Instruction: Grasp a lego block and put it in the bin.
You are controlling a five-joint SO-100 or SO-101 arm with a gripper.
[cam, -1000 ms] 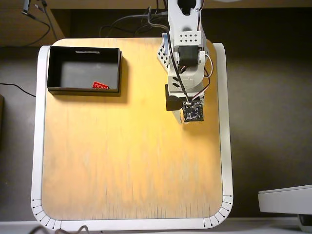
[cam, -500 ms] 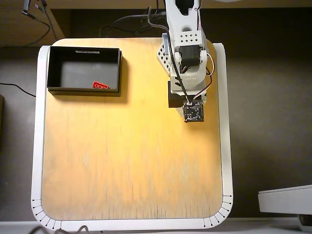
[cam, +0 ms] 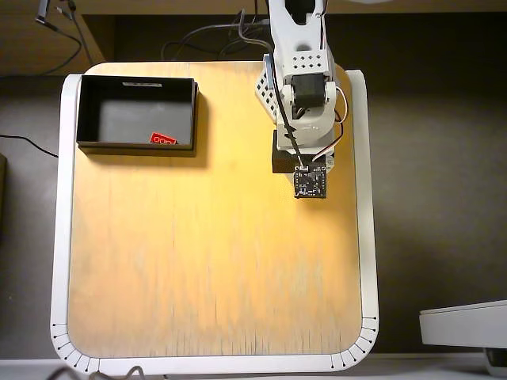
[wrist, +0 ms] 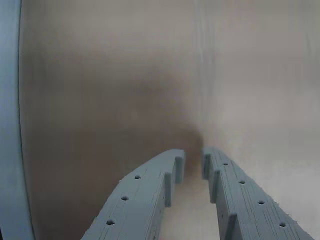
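Note:
In the overhead view the red lego block (cam: 163, 139) lies inside the black bin (cam: 81, 111), against its near wall toward the right corner. The bin stands at the board's top left. The white arm (cam: 305, 103) reaches down from the top edge, well to the right of the bin. Its gripper is hidden there under the wrist and a small black circuit board (cam: 310, 183). In the wrist view the gripper (wrist: 192, 162) points at bare wood, its two grey fingers (wrist: 145, 200) nearly together with a thin gap and nothing between them.
The wooden board (cam: 206, 261) has a white rim (cam: 57, 237), which also shows at the left of the wrist view. Cables (cam: 206, 39) run behind the board at the top. A grey device (cam: 463, 324) sits off the board at lower right.
The wrist with its circuit board has barely moved. The lego block in the bin has not moved.

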